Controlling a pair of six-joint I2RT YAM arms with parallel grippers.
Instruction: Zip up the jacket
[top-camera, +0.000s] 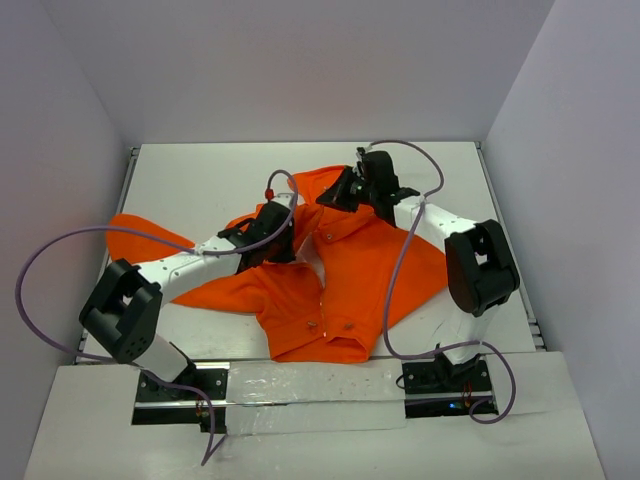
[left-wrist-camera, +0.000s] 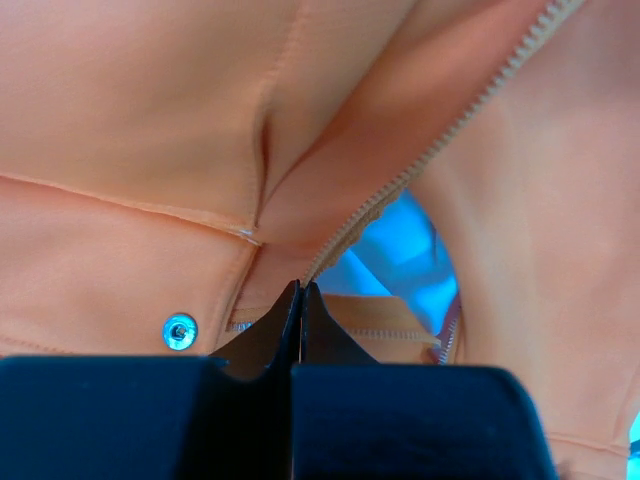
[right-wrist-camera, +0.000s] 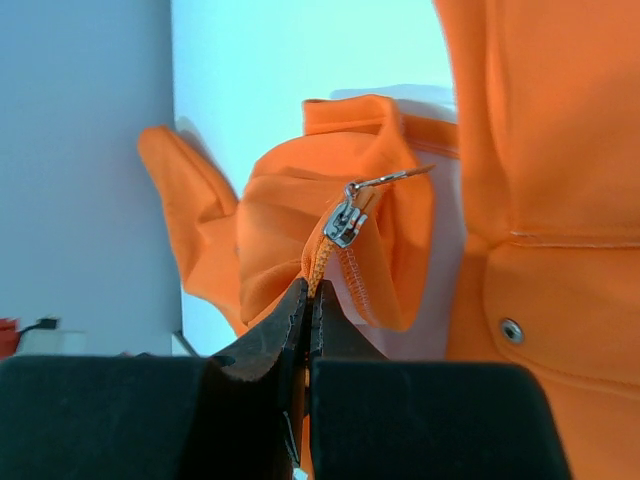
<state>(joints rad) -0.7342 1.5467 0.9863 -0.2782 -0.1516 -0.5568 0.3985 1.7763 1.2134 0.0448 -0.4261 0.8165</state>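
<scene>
Fingers of left gripper (top-camera: 283, 243) and right gripper (top-camera: 333, 195) hold jacket (top-camera: 350, 280) edges raised, mid-counter (top-camera: 200, 180); upper front gapes.
Left wrist: fingers (left-wrist-camera: 265, 340) pinched together on zipper tape (left-wrist-camera: 440, 150); teeth unjoined.
Right wrist: fingers (right-wrist-camera: 275, 335) clamp tape beneath slider (right-wrist-camera: 345, 222).
Judgement: most zipping remains.

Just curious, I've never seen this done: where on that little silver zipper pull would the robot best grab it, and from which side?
Probably the thin pull tab: it sticks out from the slider, clear of the jacket. In the right wrist view, come from the right, toward its free end.
</scene>
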